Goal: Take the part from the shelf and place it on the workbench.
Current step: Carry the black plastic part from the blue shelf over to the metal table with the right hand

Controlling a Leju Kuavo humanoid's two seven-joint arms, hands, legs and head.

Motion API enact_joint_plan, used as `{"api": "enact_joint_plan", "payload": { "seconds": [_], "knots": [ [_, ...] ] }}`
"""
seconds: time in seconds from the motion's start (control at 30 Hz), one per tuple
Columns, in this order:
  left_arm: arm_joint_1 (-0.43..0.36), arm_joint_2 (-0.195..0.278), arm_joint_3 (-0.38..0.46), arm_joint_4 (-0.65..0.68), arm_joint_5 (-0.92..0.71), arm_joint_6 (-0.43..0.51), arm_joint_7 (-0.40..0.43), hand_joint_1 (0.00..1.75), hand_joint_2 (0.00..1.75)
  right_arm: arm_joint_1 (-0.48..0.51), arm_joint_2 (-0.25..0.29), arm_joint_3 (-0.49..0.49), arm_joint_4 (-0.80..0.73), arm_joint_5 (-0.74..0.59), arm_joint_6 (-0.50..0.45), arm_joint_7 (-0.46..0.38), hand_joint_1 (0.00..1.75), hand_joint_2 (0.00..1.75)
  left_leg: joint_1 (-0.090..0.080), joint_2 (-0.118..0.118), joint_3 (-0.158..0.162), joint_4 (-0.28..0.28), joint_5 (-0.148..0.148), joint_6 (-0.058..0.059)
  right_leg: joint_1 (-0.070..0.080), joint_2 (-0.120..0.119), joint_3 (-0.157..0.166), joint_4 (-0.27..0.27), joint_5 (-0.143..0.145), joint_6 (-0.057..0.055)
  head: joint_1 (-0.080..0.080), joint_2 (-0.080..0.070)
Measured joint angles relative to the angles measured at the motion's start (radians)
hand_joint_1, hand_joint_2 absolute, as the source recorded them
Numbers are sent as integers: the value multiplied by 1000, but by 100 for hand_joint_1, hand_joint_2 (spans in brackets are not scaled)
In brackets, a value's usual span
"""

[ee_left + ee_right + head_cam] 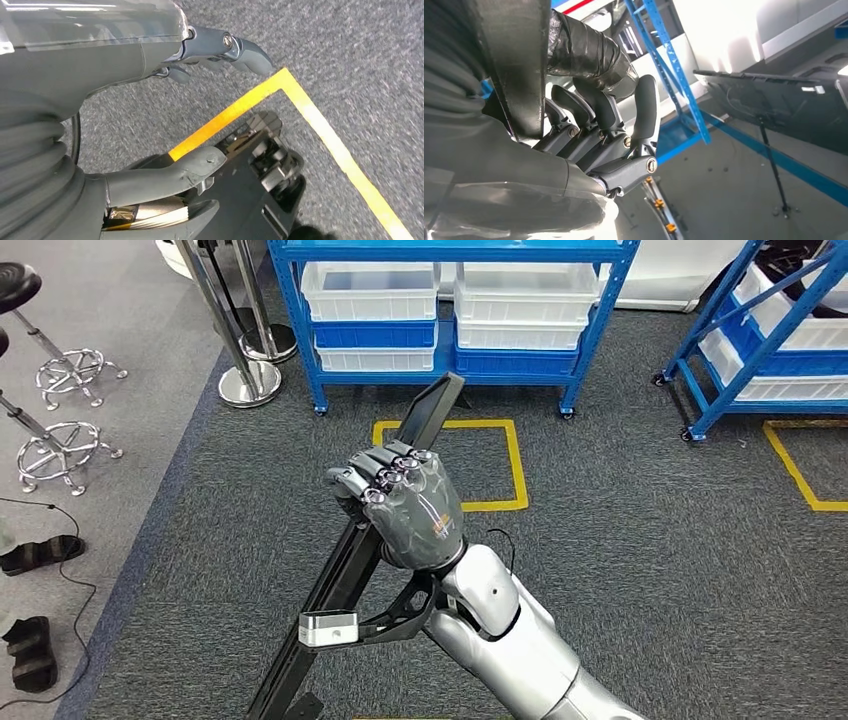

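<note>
Part [345, 575] is long, clasped near one end by your right hand [405, 502]; left hand [220, 50] holds nothing, so the part may pivot or slip.

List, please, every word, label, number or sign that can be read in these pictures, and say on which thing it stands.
No text can be read in any view.
Small orange mark on the back of the right hand: too small to read.
Small pale labels on the dark panel in the right wrist view: blurred, unreadable.
Yellow floor lines: plain tape, no writing.
White bins on the blue shelf: no label visible.
</note>
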Motion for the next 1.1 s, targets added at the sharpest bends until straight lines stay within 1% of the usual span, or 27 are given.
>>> {"api": "enact_joint_plan", "payload": {
  "seconds": [0.07, 0.1, 0.13, 0.17, 0.23, 0.27, 0.3, 0.33, 0.37, 0.4, 0.47, 0.5, 0.57, 0.6, 0.63, 0.67, 0.73, 0.77, 0.8, 0.83, 0.87, 0.9, 0.93, 0.97, 1.0, 1.03, 1.1],
  "knots": [
    [0, 0, 0, 0, 0, 0, 0, 0, 175, 0, 0, 0, 0, 0, 0, 0, 175, 175, 2, 0, -2, -2, 10, -10, 0, 0, -6, -4, 11, -5, 0, 0],
    [0, 0, 0, 0, 0, 0, 0, 0, 175, 0, 0, 0, 0, 0, 0, 0, 175, 175, 4, -1, -7, 2, 4, -15, -2, -2, -11, -7, 20, -10, 0, 0],
    [0, 0, 0, 0, 0, 0, 0, 0, 175, -1, 0, 0, 0, 0, 0, 0, 175, 175, 5, -3, -16, 18, -17, -21, -4, -3, -18, -11, 31, -16, 0, 0],
    [1, 0, 0, 0, 0, 0, 0, 0, 175, -1, 1, 0, 1, 0, 0, 0, 175, 175, 8, -4, -30, 54, -54, -27, -7, -5, -26, -15, 43, -21, 0, 0],
    [2, 0, 0, 0, 0, 0, 0, 0, 175, -1, 1, 0, 1, 0, 1, 0, 175, 175, 14, -4, -63, 169, -144, -37, -6, -7, -49, -15, 61, -27, 0, 0],
    [2, 0, 0, 0, 0, 0, 0, 0, 175, -1, 1, 0, 1, 0, 1, 0, 175, 175, 18, -4, -74, 226, -171, -42, -6, -8, -62, -15, 71, -27, 0, 0],
    [3, 0, 0, 0, 0, 0, 0, 0, 175, -1, 1, 0, 1, 0, 1, 0, 175, 175, 21, -4, -74, 260, -175, -46, -6, -8, -75, -13, 80, -26, 0, 0],
    [3, 0, 0, 0, 0, 0, 0, 0, 175, 0, 1, 0, 1, 0, 1, 0, 175, 175, 24, -4, -59, 264, -162, -49, -6, -9, -89, -11, 89, -24, 0, 0],
    [3, 0, 0, 0, 0, 0, 0, 0, 175, 0, 1, 0, 1, 0, 1, 0, 175, 175, 28, -4, -25, 231, -137, -51, -7, -8, -102, -8, 97, -21, 0, 0],
    [3, 0, 0, 0, 0, 0, 0, 0, 175, 0, 1, 0, 1, 0, 1, 0, 175, 175, 31, -4, 23, 171, -117, -53, -7, -8, -113, -5, 104, -17, 0, 0],
    [0, 0, 0, -1, 0, 0, 0, 0, 175, -1, 1, 0, 1, 0, 0, 0, 175, 175, 30, -7, 115, 40, -113, -49, -7, -8, -129, 0, 118, -6, 0, 0],
    [0, 0, 0, -2, 0, 0, 0, 0, 175, -1, 2, 0, 0, 0, 0, 0, 175, 175, 27, -9, 139, 1, -121, -44, -7, -8, -132, 0, 124, 1, 0, 0],
    [0, 0, 0, -2, 0, 0, 0, 0, 175, -1, 1, 1, 1, 0, 0, 0, 175, 175, 21, -12, 142, -20, -119, -27, -9, -9, -136, -2, 137, 14, 0, 0],
    [1, 0, 1, -2, 0, 0, 0, 0, 175, -1, 1, 1, 1, 0, 0, 0, 175, 175, 21, -11, 138, -23, -112, -17, -11, -8, -140, 1, 135, 20, 0, 0],
    [1, 0, 1, -2, 0, 0, 1, 0, 175, -1, 1, 1, 1, 0, 0, 0, 175, 175, 21, -9, 133, -26, -103, -6, -12, -7, -147, 14, 119, 24, 0, 0],
    [1, 0, 1, -2, 0, 0, 0, 0, 175, -1, 0, 1, 1, 0, 0, 0, 175, 175, 21, -7, 127, -28, -93, 5, -13, -5, -159, 47, 85, 27, 0, 0],
    [0, -1, 1, -2, 0, 0, 0, 0, 175, -1, 0, 1, 1, 0, 0, 0, 175, 175, 18, -5, 107, -28, -78, 17, -13, -3, -196, 159, -5, 28, 0, 0],
    [1, -1, 1, -2, 0, 0, 0, 0, 175, 0, -1, 1, 2, 0, 0, 0, 175, 175, 15, -4, 96, -27, -70, 20, -13, -2, -213, 220, -38, 28, 0, 0],
    [1, -1, 1, -2, 0, 0, 0, 0, 175, 0, -1, 1, 2, 0, 0, 0, 175, 175, 13, -4, 83, -26, -62, 20, -13, -1, -218, 259, -49, 28, 0, 0],
    [1, -1, 1, -2, 0, 0, 0, 0, 175, 0, -1, 1, 3, 0, 1, 0, 175, 175, 11, -3, 71, -23, -54, 20, -13, -1, -207, 268, -41, 27, 0, 0],
    [2, -1, 1, -2, 0, -1, 0, 0, 175, 0, -1, 1, 4, 0, 1, 0, 175, 175, 10, -4, 58, -20, -47, 19, -12, -1, -179, 243, -19, 25, 0, 0],
    [2, -1, 1, -2, 0, -1, 0, 0, 175, 0, -1, 1, 4, 0, 1, 0, 175, 175, 9, -4, 47, -16, -41, 17, -12, -1, -136, 189, 6, 21, 0, 0],
    [2, -1, 1, -2, 0, -2, 0, 0, 175, -2, -1, 1, 4, 0, 1, 0, 175, 175, 7, -4, 36, -11, -36, 14, -10, -1, -89, 123, 18, 16, 0, 0],
    [2, -1, 1, -2, 0, -2, 0, 0, 175, -3, 0, 1, 4, 0, 1, 0, 175, 175, 6, -4, 28, -6, -32, 9, -7, -1, -50, 65, 22, 13, 0, 0],
    [1, -2, 1, -2, 0, -3, 0, 0, 175, -5, 0, 1, 5, 1, 1, 0, 175, 175, 6, -4, 22, -3, -27, 4, -4, 0, -27, 25, 19, 10, 0, 0],
    [1, -3, 1, -2, -1, -3, 0, 0, 175, -7, 1, 1, 5, 2, 1, 0, 175, 175, 6, -4, 17, -1, -22, -2, -1, 1, -19, 6, 15, 7, 0, 0],
    [0, -3, 1, -2, -2, -5, 0, 0, 175, -10, 1, 2, 7, 5, 3, 1, 175, 175, 8, -4, 12, 0, -13, -15, -2, 1, -25, -3, 26, -2, 0, 0]
  ]
}}
